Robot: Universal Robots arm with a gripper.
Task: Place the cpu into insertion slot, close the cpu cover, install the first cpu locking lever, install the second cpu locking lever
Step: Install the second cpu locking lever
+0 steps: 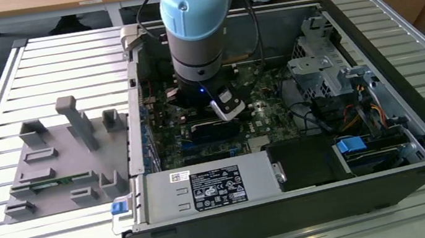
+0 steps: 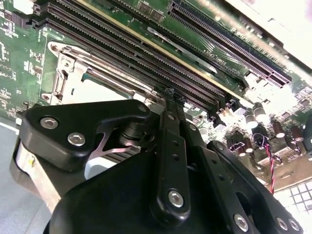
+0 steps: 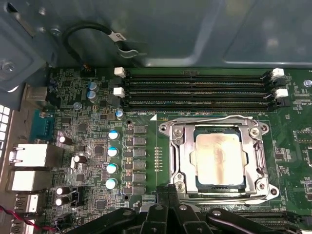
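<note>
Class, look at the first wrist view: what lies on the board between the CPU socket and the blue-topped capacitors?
A column of small grey square components stands between the cpu cover and the blue-topped capacitors, in the first wrist view.

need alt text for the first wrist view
A small square silver-grey cpu sits in the metal-rimmed socket on a green circuit board, framed by the silvery cover. Long black memory slots run beside it, and the black gripper is near the socket's edge.

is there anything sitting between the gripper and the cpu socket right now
Nothing visible does. In the first wrist view the black gripper hangs right at the edge of the silver-rimmed insertion slot, where the silver-grey square cpu already sits under the thin silvery metal cpu cover. Bare green circuit board lies between.
</note>
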